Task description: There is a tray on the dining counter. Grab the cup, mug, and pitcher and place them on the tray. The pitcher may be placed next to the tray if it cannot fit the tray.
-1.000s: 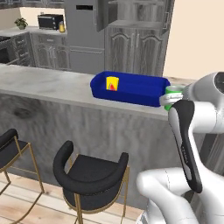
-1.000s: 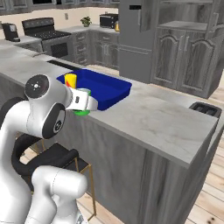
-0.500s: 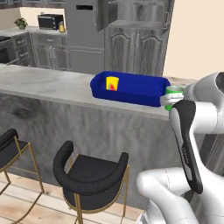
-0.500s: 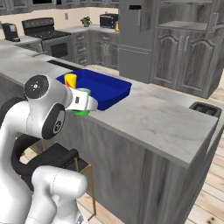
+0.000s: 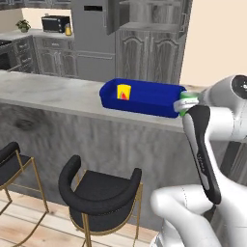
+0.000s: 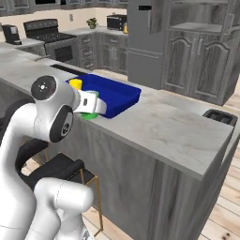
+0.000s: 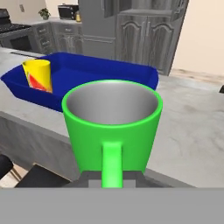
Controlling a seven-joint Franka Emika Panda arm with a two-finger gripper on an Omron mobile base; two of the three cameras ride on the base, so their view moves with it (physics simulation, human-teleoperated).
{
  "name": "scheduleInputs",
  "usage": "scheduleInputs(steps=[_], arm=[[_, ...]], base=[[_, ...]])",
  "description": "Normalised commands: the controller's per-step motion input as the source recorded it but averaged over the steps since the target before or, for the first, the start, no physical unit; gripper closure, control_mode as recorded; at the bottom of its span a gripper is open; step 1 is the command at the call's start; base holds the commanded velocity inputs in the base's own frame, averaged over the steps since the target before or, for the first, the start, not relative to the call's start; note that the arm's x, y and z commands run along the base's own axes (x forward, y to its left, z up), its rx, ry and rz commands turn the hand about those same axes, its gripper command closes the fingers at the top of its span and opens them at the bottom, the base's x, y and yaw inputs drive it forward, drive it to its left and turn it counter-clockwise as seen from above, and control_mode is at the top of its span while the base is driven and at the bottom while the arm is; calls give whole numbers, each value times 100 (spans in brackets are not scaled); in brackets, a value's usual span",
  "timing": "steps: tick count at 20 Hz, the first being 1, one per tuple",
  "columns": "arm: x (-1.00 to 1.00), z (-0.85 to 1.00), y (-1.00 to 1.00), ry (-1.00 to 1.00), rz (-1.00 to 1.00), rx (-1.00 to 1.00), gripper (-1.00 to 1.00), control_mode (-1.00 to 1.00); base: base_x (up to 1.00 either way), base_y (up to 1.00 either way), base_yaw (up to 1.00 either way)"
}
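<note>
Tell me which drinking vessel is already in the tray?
The yellow cup, standing upright in the far end of the blue tray. The green mug is held by its handle in the gripper, short of the tray.

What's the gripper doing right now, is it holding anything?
Gripper: shut on the green mug, held by its handle short of the tray.

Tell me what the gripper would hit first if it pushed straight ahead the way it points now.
Probably the near wall of the deep-blue rectangular tray, met by the bright green mug that the gripper holds by its handle; depth is uncertain.
</note>
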Motion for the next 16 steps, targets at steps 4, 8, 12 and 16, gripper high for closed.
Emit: scheduleInputs(steps=[4, 8, 12, 16], arm=[[18, 66, 0, 0, 0, 0, 100, -100], [21, 55, 1, 1, 0, 0, 100, -100], [39, 20, 8, 5, 4, 0, 100, -100], [52, 0, 14, 12, 8, 0, 100, -100]], base=[[0, 0, 0], [0, 0, 0], [0, 0, 0], [0, 0, 0]])
